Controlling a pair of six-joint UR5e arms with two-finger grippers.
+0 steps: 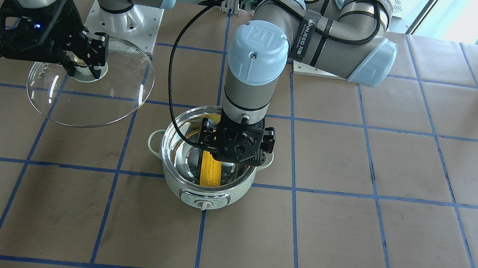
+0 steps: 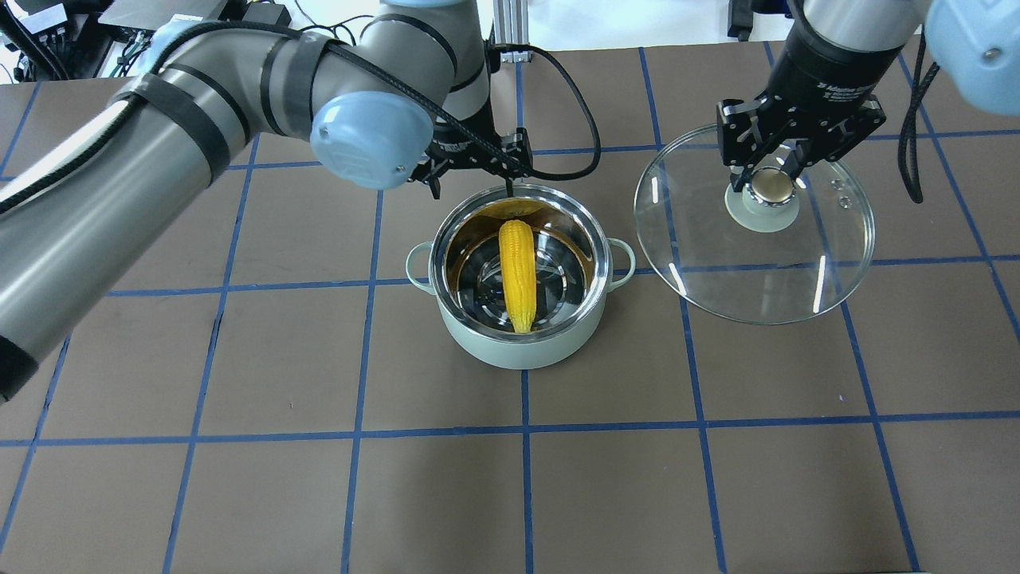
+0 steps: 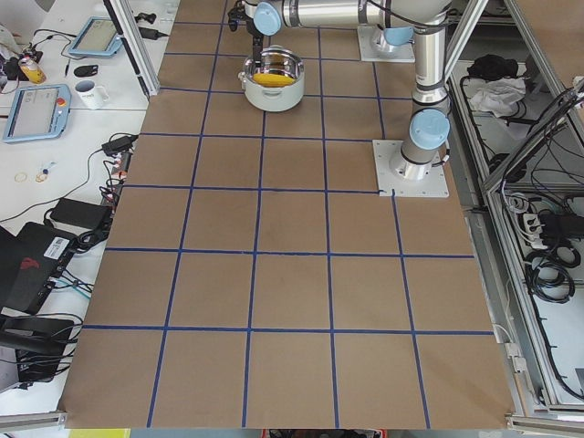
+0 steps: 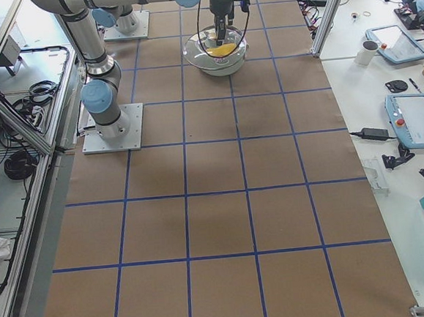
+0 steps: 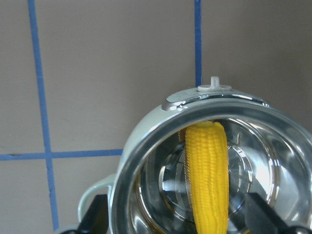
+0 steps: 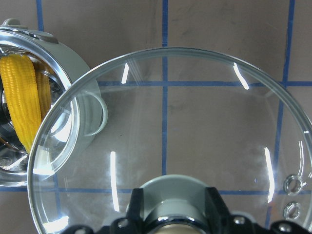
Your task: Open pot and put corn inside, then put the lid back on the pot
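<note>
Seen from across the table, the pot (image 1: 197,194) stands open with the corn (image 1: 211,169) lying inside, its blunt end toward the dial side, as the left gripper (image 1: 237,149) hangs low over the rim above the cob's other end. Off to the robot's right, the right gripper (image 1: 85,58) is clamped on the knob (image 1: 80,62) of the glass lid (image 1: 91,105), which appears to be held clear of the table (image 1: 388,238). The overhead view shows the cob running nearly wall to wall across the steel bowl. The left arm hides most of its own pincer there, but the right fingers show plainly, closed on either side of the knob, with the lid off to the pot's side. Only the left wrist camera settles the left pincer: its two dark fingers stand spread wide, the corn lying free between them. The right wrist camera looks down through the glass, with the knob gripped at the bottom and the pot's rim and the yellow cob at the left edge. The two side views show little more than a small pot with yellow inside at the far end of the table. Opening and loading look done; what appears left is for the left arm to clear out and for the lid to go back on.
</note>
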